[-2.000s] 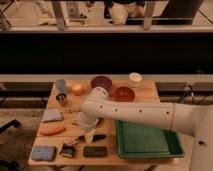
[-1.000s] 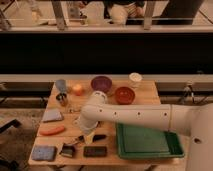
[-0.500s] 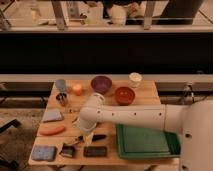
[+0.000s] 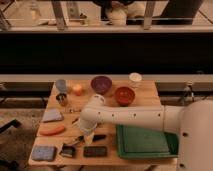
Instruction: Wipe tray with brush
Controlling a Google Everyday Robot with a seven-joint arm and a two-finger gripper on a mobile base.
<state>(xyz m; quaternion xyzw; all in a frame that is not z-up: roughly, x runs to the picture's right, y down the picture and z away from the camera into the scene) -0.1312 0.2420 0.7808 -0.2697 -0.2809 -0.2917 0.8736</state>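
Fingers of the gripper [image 4: 85, 139] stood apart with nothing between them, low over the wooden table [image 4: 148, 95] near its front edge. The brush [image 4: 67, 150] lay just beside the gripper at about 7 o'clock, and at 9 o'clock of a flat black block [image 4: 95, 151]. Its long axis seemed to run 9 to 3; which end pointed where was unclear. The green tray [image 4: 145, 142] lay flat at 3 o'clock, its long side running 9 to 3.

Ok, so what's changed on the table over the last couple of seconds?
The arm has dipped, bringing its hand lower toward the table's front left, nearer the brush. The hand is open and has taken hold of nothing. The brush, the tray and the blue sponge stayed where they were.
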